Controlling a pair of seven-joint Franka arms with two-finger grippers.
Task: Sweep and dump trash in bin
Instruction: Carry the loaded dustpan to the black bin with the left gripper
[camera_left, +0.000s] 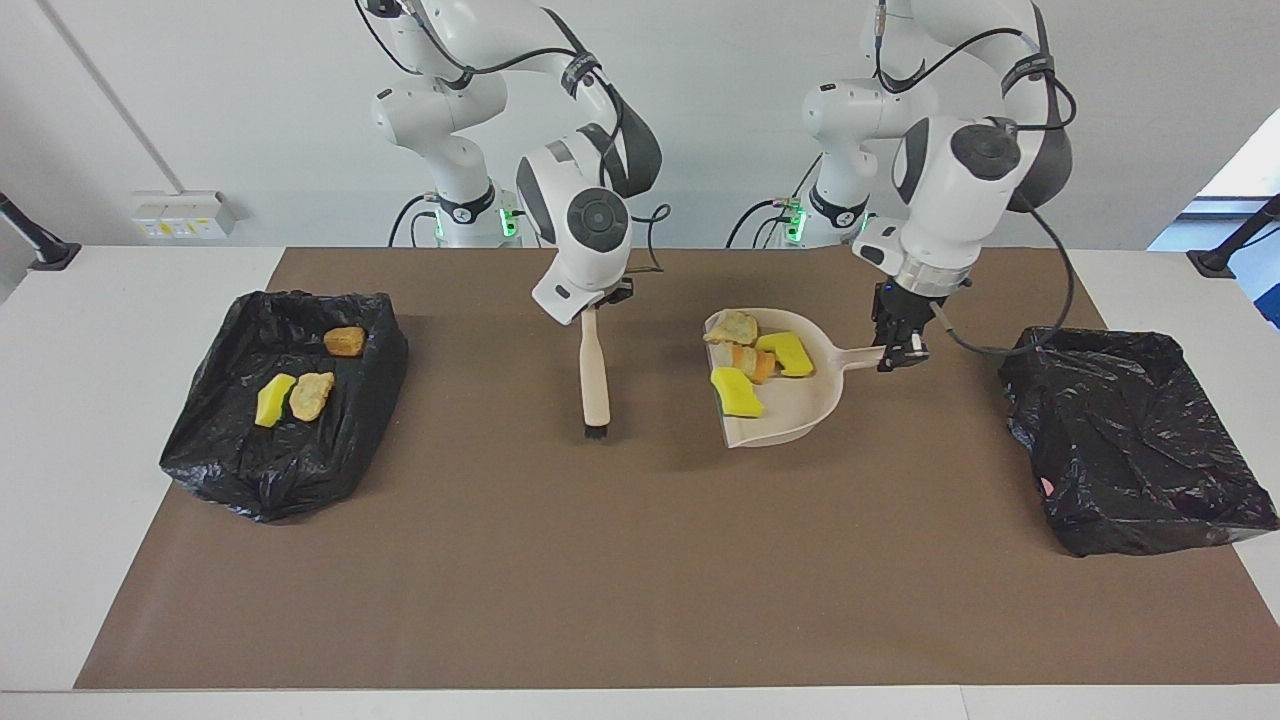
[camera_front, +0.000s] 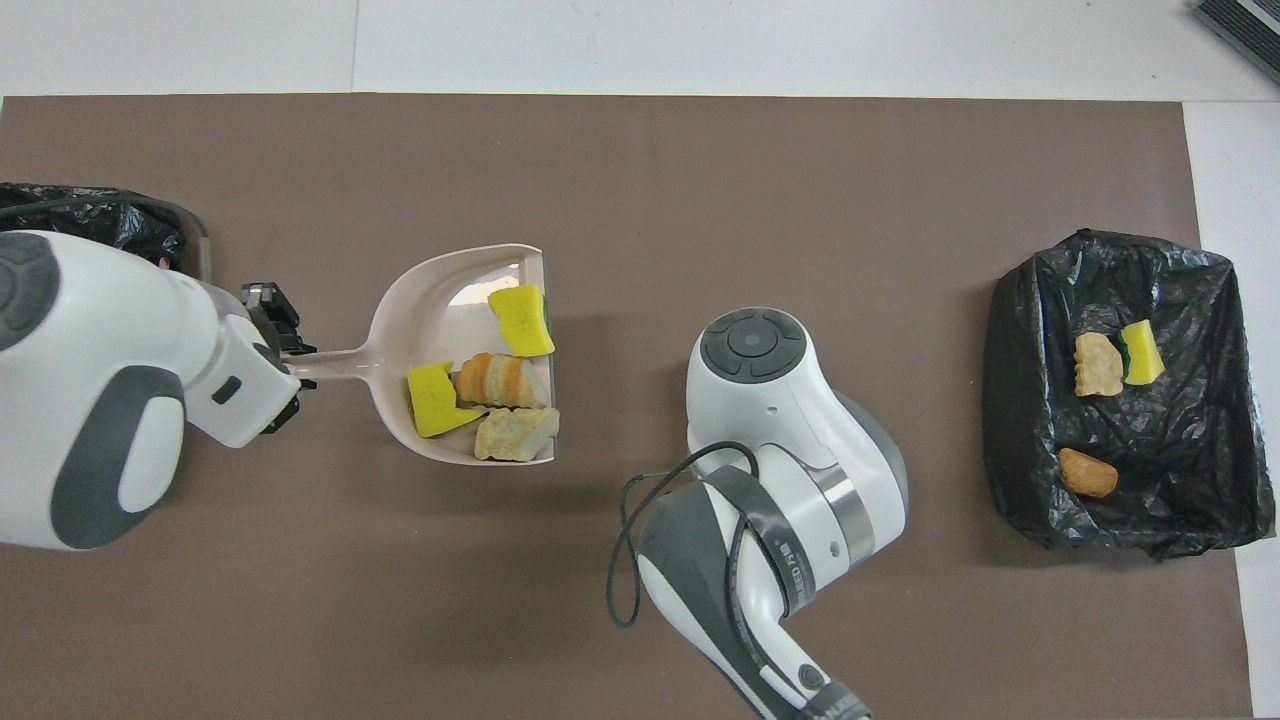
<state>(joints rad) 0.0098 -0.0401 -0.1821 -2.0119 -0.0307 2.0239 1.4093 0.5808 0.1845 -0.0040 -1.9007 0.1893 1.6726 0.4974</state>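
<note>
Over bare mat between the bins, left gripper (camera_left: 897, 352) clamps the dustpan (camera_left: 800, 405) handle; trash (camera_left: 755, 362) rides inside. Right gripper (camera_left: 596, 305) clamps the brush (camera_left: 594, 385), which the overhead view hides.

You see two glossy white arms with dark grey joint bands, round grey end caps, looped black cables, and green base lights.

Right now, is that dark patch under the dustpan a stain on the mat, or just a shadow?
A shadow, it seems: in the facing view a soft dark patch lies on the brown mat below the dustpan, fitting a raised pan. In the overhead view another soft patch lies beside the pan's open edge. The brush casts a fainter one in the facing view.
</note>
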